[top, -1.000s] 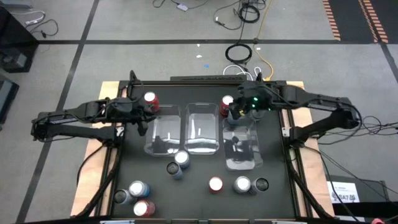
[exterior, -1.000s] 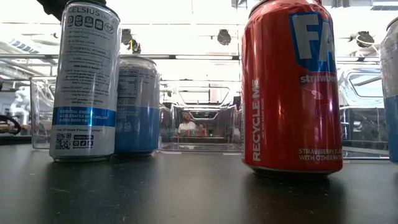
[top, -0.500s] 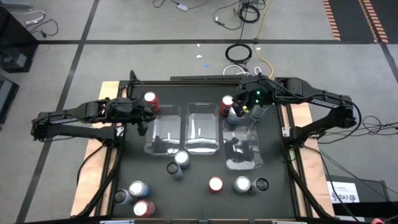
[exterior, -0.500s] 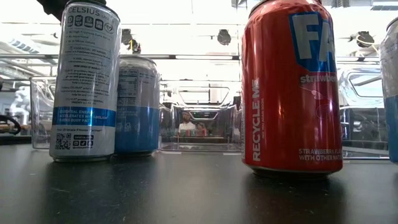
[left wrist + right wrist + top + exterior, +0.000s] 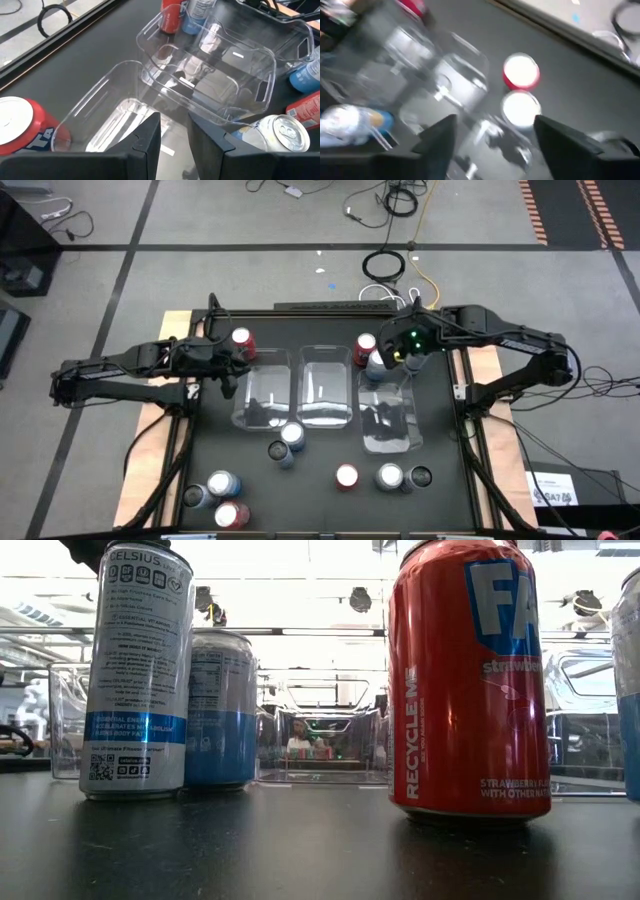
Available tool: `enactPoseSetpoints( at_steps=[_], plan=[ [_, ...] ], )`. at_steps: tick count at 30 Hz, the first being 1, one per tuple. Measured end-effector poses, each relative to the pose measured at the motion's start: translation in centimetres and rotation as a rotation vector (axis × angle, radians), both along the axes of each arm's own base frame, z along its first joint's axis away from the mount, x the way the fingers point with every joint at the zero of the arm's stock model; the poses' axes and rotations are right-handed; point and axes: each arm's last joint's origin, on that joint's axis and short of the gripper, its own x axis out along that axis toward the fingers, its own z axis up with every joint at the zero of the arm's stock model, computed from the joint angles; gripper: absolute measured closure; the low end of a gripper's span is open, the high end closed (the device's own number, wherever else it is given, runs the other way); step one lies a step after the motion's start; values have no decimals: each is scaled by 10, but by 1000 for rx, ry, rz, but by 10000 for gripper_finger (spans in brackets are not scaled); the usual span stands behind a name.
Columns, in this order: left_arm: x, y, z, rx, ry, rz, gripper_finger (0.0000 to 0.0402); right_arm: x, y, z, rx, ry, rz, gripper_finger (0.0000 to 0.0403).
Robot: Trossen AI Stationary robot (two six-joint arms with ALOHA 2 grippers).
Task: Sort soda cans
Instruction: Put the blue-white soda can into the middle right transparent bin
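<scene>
Soda cans stand on the black table. Behind the right clear bin (image 5: 388, 415), a silver-blue can (image 5: 377, 364) stands upright beside a red can (image 5: 365, 345). My right gripper (image 5: 497, 137) hovers open well above it, clear of it. My left gripper (image 5: 174, 131) waits over the left bin (image 5: 262, 395), its fingers a narrow gap apart with nothing between them. A red can (image 5: 242, 340) stands behind that bin.
The middle bin (image 5: 325, 385) lies between the other two. More cans stand nearer the front edge: silver-blue (image 5: 292, 433), (image 5: 222, 483), (image 5: 390, 476), red (image 5: 347, 476), (image 5: 232, 515) and dark (image 5: 278, 450), (image 5: 420, 476). The low view shows a red can (image 5: 468, 680) up close.
My right gripper has drawn back a little, upward and toward the table's right edge, off the silver-blue can. That can, covered by the gripper before, now shows standing upright beside the red can behind the right bin.
</scene>
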Motion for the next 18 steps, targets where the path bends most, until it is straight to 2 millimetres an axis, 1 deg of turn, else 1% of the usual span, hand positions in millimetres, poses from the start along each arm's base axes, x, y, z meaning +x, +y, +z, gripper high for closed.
enactPoseSetpoints(
  at_steps=[4, 8, 11, 14, 16, 18],
  plan=[
    [0, 0, 0, -3, -2, -4, 297, -2, 0, -3, 25, 37, -35, 71],
    [0, 0, 0, -2, -5, -4, 297, 2, 2, -2, 31, -4, -41, 35],
    [1, 0, 1, -1, -13, -4, 297, 3, 4, -1, 28, -22, -41, 24],
    [1, 0, 1, -1, -13, -4, 297, 6, 3, -3, 7, -10, -59, 23],
    [1, 0, 1, -1, -13, -4, 297, 13, 0, -9, 8, 20, -67, 23],
    [1, 0, 1, -2, -13, -4, 297, 23, -6, -19, 19, 73, -78, 23]
  ],
)
